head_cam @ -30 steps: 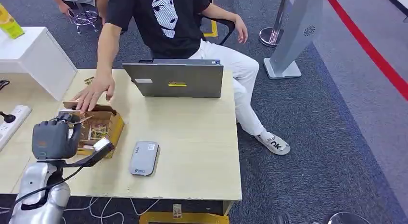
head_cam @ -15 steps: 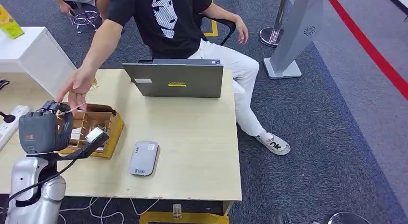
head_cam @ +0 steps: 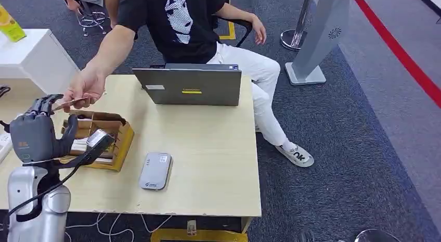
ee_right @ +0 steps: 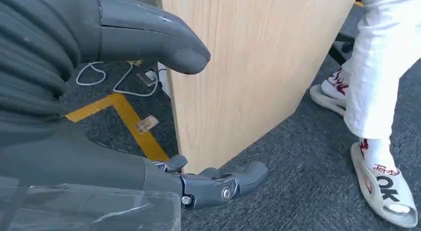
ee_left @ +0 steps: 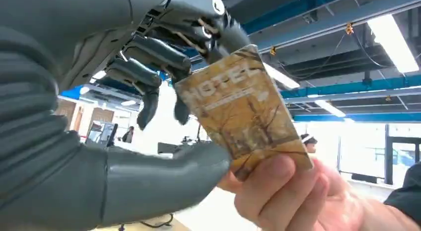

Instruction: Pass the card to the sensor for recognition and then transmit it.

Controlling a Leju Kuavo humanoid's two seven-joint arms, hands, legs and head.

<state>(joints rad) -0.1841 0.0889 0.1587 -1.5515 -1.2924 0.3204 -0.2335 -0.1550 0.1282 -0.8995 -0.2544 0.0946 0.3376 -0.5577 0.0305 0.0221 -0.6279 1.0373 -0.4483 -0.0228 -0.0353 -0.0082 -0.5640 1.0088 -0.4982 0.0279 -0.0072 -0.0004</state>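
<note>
Left hand (head_cam: 37,135) raised above table's (head_cam: 208,148) left edge, fingertips (ee_left: 226,35) touching card (ee_left: 243,109); grasp unclear. Card tilted up on edge, long axis toward person's hand (head_cam: 86,88) pinching it. Since earlier: lifted from box (head_cam: 112,135).

The head camera looks down from high over the near edge of the surface (head_cam: 208,148), with the left hand (head_cam: 36,135) rising in at its lower left. The left wrist camera sits close behind that same hand (ee_left: 149,82), tilted up toward the ceiling lights. The right wrist camera hangs low beside the right hand (ee_right: 99,92), facing the surface's wooden side panel (ee_right: 248,67) and the carpet (ee_right: 298,191).
</note>
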